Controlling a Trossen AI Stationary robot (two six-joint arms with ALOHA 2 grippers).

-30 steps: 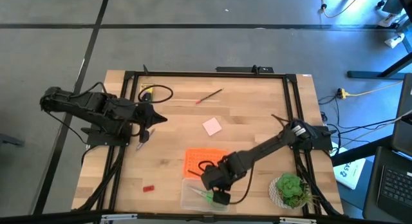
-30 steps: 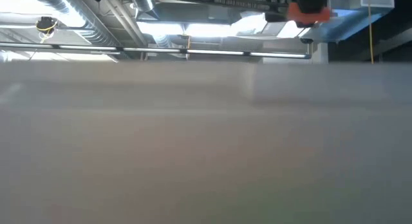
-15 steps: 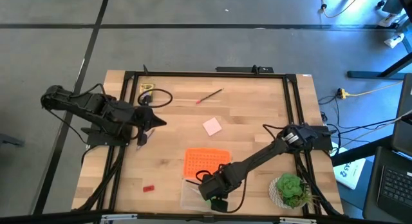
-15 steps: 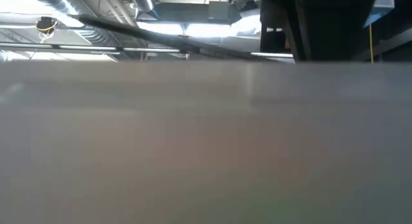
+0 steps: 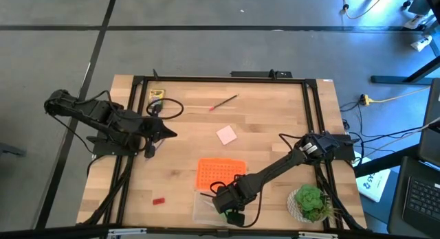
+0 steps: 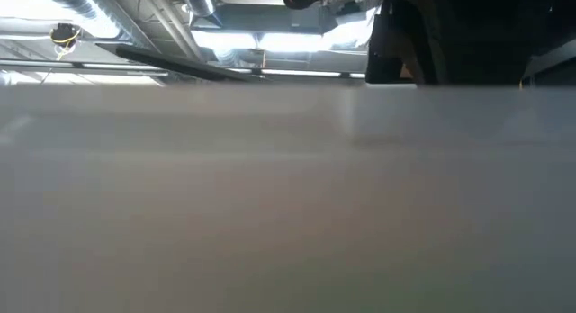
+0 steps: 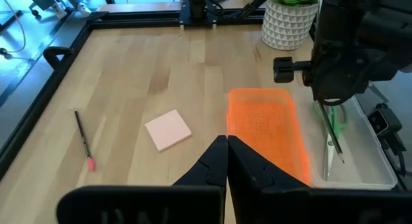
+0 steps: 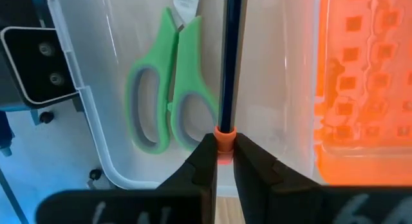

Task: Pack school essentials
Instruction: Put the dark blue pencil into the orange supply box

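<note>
My right gripper (image 8: pixel 223 150) hangs over the clear box (image 5: pixel 201 213) at the near edge, shut on a dark pencil (image 8: pixel 230 63). Green-handled scissors (image 8: pixel 168 98) lie flat on the box floor below the pencil. An orange board with holes lies on the table just behind the box. A pink pad (image 5: pixel 227 134), a red pencil (image 5: pixel 224 102), a crayon box (image 5: pixel 157 95) and a small red block (image 5: pixel 159 200) lie on the table. My left gripper (image 5: pixel 167 133) waits shut at the table's left, holding nothing. My right gripper pinches the pencil's orange-capped end (image 8: pixel 223 132) between its two fingertips. The fingers come steeply from above, and the pencil sticks out sideways from them, about level above the box.
A potted plant (image 5: pixel 309 202) stands at the near right corner, close to my right arm. A black frame (image 5: pixel 206 79) runs around the tabletop. Bare wood lies between the pink pad and the left arm. The low view is filled by a grey blur.
My right gripper has sunk with the pencil toward the clear box and shifted a little toward the table's near edge. It has stayed shut on the pencil.
</note>
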